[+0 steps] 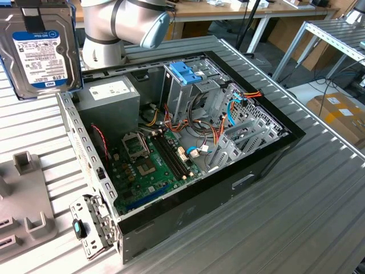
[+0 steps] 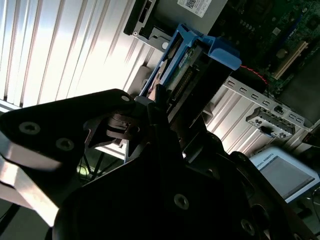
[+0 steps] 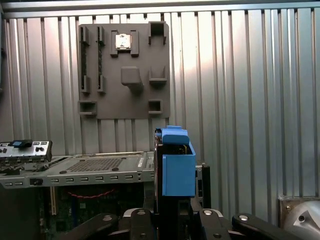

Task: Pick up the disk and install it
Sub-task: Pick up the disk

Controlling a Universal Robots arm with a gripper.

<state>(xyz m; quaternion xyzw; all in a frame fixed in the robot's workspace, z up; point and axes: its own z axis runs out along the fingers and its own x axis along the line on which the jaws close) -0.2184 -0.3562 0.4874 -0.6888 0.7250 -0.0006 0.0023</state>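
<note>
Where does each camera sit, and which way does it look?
Exterior view: off the arm, high, looking down into the open computer case; the arm stands behind it.
First wrist view: on the wrist, looking past the jaws and the disk to the ribbed table.
Second wrist view: on the wrist, looking along the jaws at the disk.
All three share the disk.

Bright daylight glares off the ribbed desk [image 2: 60,50] beyond the tool [image 2: 152,107], which sits backlit, dark around the gripped disk [image 2: 175,70].

Disk [image 1: 39,51]: we saw top cut off by frame edge.
Arm [image 1: 125,23]: we saw upper pt cut off too.
</note>
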